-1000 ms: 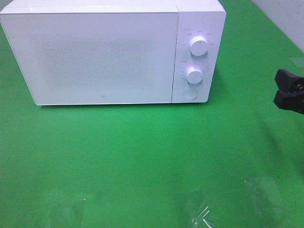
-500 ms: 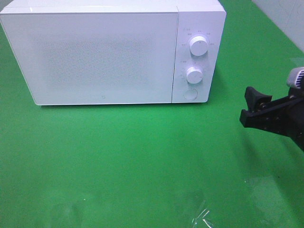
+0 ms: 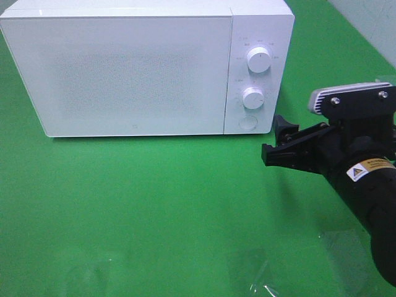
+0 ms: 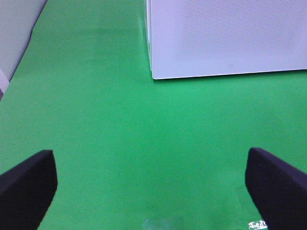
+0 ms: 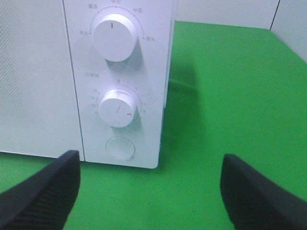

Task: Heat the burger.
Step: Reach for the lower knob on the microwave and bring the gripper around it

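The burger is out of view in every frame. A white microwave (image 3: 136,68) stands at the back of the green table with its door shut; it also shows in the left wrist view (image 4: 225,38) and the right wrist view (image 5: 38,81). My right gripper (image 3: 274,139) is open and empty, just right of and in front of the control panel, facing it. Between its fingertips (image 5: 43,191) I see the upper knob (image 5: 115,39), lower knob (image 5: 117,108) and round button (image 5: 120,147). My left gripper (image 4: 153,187) is open and empty above bare green cloth, facing the microwave's left front corner.
Green cloth (image 3: 154,204) covers the table. A crumpled piece of clear film (image 3: 263,281) lies near the front edge. A pale wall (image 3: 371,25) borders the far right corner, and another pale wall (image 4: 14,28) shows in the left wrist view.
My right arm has come in from the right edge, moving left toward the microwave's control panel. Its jaws stay equally wide. The microwave has not moved.
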### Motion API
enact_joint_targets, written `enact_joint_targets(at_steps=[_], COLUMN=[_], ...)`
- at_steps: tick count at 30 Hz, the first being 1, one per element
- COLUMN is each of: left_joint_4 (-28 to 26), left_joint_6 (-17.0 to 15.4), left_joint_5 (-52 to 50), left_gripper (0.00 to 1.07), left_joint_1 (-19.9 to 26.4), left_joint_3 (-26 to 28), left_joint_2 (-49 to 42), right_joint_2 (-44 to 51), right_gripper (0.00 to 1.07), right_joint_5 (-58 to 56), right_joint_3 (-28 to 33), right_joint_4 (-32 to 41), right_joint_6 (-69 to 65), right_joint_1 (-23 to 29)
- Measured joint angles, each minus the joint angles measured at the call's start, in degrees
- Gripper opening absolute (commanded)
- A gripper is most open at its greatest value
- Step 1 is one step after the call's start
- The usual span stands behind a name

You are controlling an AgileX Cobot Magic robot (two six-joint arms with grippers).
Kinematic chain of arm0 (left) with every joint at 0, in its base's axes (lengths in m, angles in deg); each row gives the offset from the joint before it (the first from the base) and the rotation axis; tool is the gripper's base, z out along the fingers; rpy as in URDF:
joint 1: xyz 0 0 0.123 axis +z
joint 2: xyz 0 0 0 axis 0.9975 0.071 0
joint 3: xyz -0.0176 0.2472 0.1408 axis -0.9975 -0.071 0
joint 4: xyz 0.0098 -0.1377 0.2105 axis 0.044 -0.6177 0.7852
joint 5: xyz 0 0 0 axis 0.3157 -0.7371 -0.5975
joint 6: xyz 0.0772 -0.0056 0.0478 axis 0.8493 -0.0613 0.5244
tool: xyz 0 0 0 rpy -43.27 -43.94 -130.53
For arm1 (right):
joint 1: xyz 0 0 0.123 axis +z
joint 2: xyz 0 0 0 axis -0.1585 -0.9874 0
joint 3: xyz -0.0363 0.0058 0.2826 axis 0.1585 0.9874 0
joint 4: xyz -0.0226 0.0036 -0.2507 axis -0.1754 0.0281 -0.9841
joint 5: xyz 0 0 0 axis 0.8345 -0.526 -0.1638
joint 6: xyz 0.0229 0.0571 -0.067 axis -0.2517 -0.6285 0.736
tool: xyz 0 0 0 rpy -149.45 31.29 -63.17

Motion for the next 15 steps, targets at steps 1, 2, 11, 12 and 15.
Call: enact_joint_targets(at_steps=[1, 2, 11, 12, 15], left_joint_4=[0.0, 0.0, 0.0, 0.0, 0.0], left_joint_6=[0.0, 0.0, 0.0, 0.0, 0.0], left_joint_5=[0.0, 0.0, 0.0, 0.0, 0.0], left_gripper=[1.00, 1.00, 1.00, 1.00, 1.00], left_joint_1=[0.0, 0.0, 0.0, 0.0, 0.0], left_joint_3=[0.0, 0.0, 0.0, 0.0, 0.0], left_joint_2=[0.0, 0.0, 0.0, 0.0, 0.0], right_joint_2=[-1.3, -1.3, -6.5, -7.9, -9.3], right_gripper=[0.76, 0.76, 0.76, 0.77, 0.78], right_joint_5=[0.0, 0.0, 0.1, 0.1, 0.1], right_joint_3=[-1.8, -1.8, -8.7, -9.7, -10.9], right_joint_4=[1.3, 1.3, 3.8, 3.9, 3.9], right_joint_6=[0.1, 0.1, 1.5, 1.5, 1.5], right_joint_1=[0.7, 0.7, 0.9, 0.9, 0.9])
